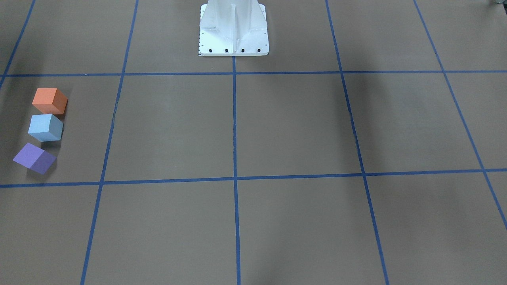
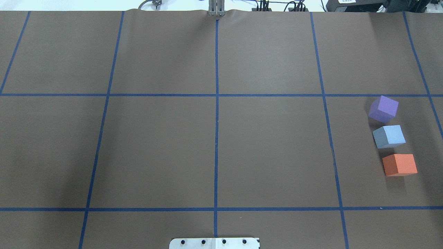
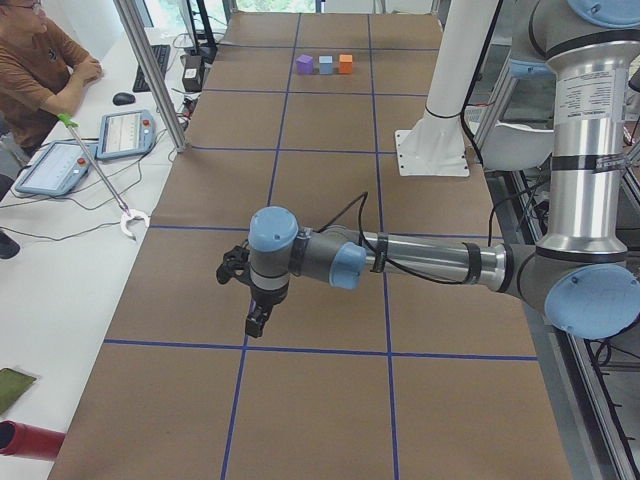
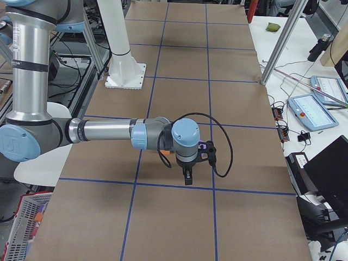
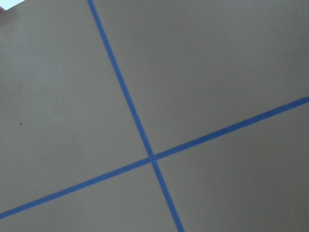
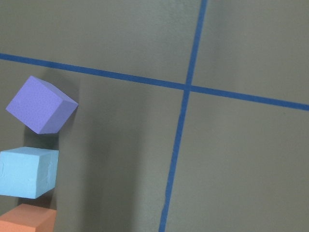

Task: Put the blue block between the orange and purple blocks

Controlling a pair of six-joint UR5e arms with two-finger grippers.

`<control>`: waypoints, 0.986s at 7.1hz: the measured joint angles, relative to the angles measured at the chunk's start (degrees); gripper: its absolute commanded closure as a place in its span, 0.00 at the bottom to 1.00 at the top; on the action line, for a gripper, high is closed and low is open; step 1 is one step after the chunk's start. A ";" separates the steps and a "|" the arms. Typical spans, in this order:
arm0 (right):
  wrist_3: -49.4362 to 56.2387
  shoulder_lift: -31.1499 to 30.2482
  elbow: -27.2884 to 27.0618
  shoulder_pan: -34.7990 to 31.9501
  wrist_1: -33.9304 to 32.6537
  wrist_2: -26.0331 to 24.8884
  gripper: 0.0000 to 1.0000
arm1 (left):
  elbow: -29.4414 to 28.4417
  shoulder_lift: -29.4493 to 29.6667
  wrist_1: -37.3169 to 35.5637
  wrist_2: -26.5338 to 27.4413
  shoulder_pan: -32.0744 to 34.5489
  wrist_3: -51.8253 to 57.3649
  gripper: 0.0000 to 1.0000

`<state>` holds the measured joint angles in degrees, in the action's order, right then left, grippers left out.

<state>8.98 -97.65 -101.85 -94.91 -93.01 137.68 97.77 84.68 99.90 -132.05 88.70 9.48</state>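
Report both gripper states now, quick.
Left gripper: open.
Right gripper: open.

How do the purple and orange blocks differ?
The purple block sits turned askew to the grid lines; the orange block lies nearly square to them. The purple block is farther from the robot's base, the orange block nearer. Both are similar-sized cubes flanking the blue block.
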 measured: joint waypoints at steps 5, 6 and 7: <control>-1.06 -0.58 0.43 -0.88 -1.80 -0.41 0.00 | 0.54 0.10 -6.78 3.35 2.00 0.02 0.00; -1.54 0.50 0.21 -0.85 -4.67 -0.33 0.00 | 1.12 1.53 -10.48 3.44 1.96 -0.09 0.00; -1.75 1.17 -0.21 -0.83 -7.23 0.03 0.00 | 1.22 2.03 -12.13 3.10 1.93 -0.66 0.00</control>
<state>7.24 -96.48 -102.06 -95.74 -100.24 137.72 99.00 86.71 87.77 -128.95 90.63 8.82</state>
